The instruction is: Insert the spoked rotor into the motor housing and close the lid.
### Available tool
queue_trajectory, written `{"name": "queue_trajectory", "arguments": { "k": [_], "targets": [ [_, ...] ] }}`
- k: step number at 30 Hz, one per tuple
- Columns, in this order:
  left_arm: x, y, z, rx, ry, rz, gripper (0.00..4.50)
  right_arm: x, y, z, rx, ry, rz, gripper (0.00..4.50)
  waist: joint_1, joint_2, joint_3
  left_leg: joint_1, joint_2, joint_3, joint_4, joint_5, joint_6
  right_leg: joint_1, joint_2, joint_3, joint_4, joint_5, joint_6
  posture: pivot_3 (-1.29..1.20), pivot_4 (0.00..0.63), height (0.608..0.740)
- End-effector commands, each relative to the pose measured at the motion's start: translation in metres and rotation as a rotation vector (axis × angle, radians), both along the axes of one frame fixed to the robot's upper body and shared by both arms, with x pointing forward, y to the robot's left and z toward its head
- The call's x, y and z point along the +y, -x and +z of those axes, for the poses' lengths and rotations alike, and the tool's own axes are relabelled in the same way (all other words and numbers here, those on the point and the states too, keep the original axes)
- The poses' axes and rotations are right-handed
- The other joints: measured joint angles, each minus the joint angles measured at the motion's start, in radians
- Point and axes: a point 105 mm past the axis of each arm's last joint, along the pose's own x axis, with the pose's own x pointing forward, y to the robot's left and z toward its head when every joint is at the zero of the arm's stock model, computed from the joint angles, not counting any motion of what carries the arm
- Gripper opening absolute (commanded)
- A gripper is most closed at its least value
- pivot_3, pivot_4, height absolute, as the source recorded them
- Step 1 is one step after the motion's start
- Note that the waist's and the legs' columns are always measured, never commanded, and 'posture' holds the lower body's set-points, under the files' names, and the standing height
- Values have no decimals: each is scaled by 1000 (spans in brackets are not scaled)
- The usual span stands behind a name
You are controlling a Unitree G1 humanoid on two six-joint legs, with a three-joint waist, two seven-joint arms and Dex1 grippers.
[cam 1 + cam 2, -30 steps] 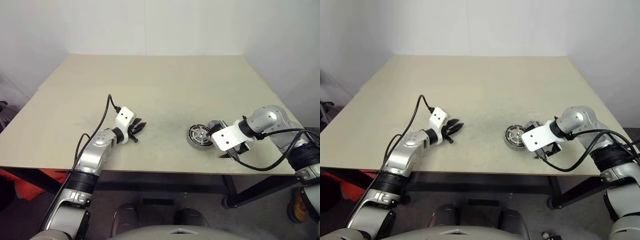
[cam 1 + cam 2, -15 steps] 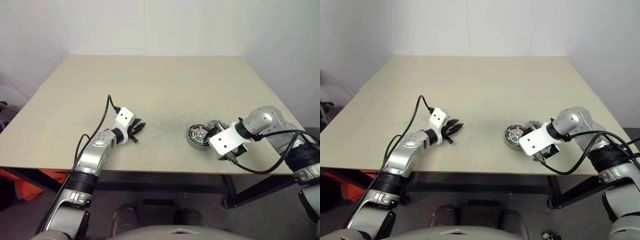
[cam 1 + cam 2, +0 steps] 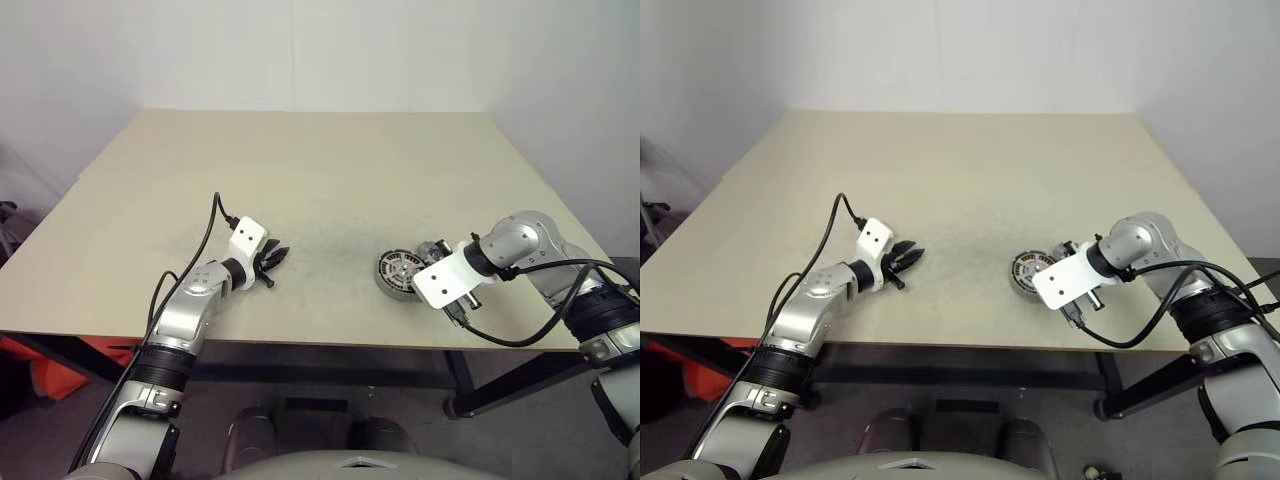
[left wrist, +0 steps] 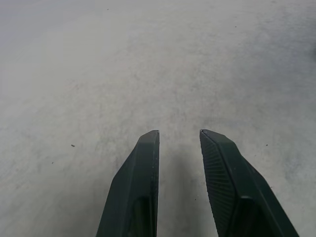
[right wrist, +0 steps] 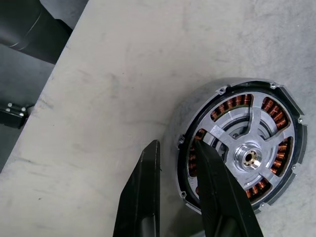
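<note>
On the surface, near edge: the surface (image 3: pixel 300 180) carries only the parts beside the right end effector; bare under the left one.
Right end effector (image 5: pixel 177 144): a second ago spread wide, now drawn in to a narrow gap. One finger is outside the housing wall, the other over the windings, with the rim between them. Looks clenched on that rim, though contact is not certain.
Left end effector (image 4: pixel 178 132): unchanged, fingers a little apart, grasping nothing, well apart from the parts.
Motor housing (image 5: pixel 244 158): flat on the surface, directly under the right end effector, not shifted. Copper windings are exposed, no lid on.
Silver spoked piece (image 5: pixel 256 116): sits inside the housing around the hub. Cannot tell whether it is the spoked rotor already seated or part of the housing.
Small grey part (image 3: pixel 432 247): just beyond the right end effector, half hidden; rotor or lid, cannot tell.
Meaning: the closing reads as a grab or steadying of the housing. Lid step not yet done.
</note>
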Motion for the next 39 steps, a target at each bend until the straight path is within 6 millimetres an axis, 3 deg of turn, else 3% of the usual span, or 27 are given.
{"name": "queue_trajectory", "arguments": {
  "k": [1,3,9,17,23,29,33,39],
  "targets": [
    [0,-4,18,-67,5,3,1381,-4,-6,-3,-13,30,-22,479,-1,0,0,0,0,0,0,0,0,0,0,0,0,0,0,0,0,740],
    [0,-4,18,-67,5,5,1381,-5,-9,-3,-28,28,-38,3,-4,-3,-1,3,0,0,0,0,0,3,0,0,0,0,0,0,0,740],
    [1,-5,17,-67,7,12,1381,0,-19,3,-46,-31,-116,3,-7,-3,-1,8,0,0,0,0,0,6,0,0,0,-4,7,0,0,740],
    [3,-5,15,-65,8,26,1381,37,-44,31,7,-311,-359,3,-33,-3,0,12,-1,-2,0,0,0,5,0,0,-1,-4,7,0,0,740],
    [7,-3,14,-63,6,38,1381,60,-63,58,30,-464,-501,3,-32,-2,0,5,-1,-2,0,1,-1,-5,1,-1,1,1,2,0,0,740],
    [13,2,11,-57,4,61,1381,86,-59,81,104,-546,-507,3,-18,-2,0,-5,0,-2,-2,-4,3,-11,1,-2,-1,4,-6,0,0,740],
    [20,3,11,-58,2,87,1381,105,-51,79,184,-564,-496,3,-5,-2,0,-7,0,-1,-1,-6,5,-13,0,-2,-2,3,-5,0,0,740],
    [31,8,11,-59,-4,125,1381,130,-44,60,260,-551,-487,3,-2,-1,0,-4,0,-1,-1,-5,-1,-13,0,-1,-1,3,-5,0,0,740]
  ]
}}
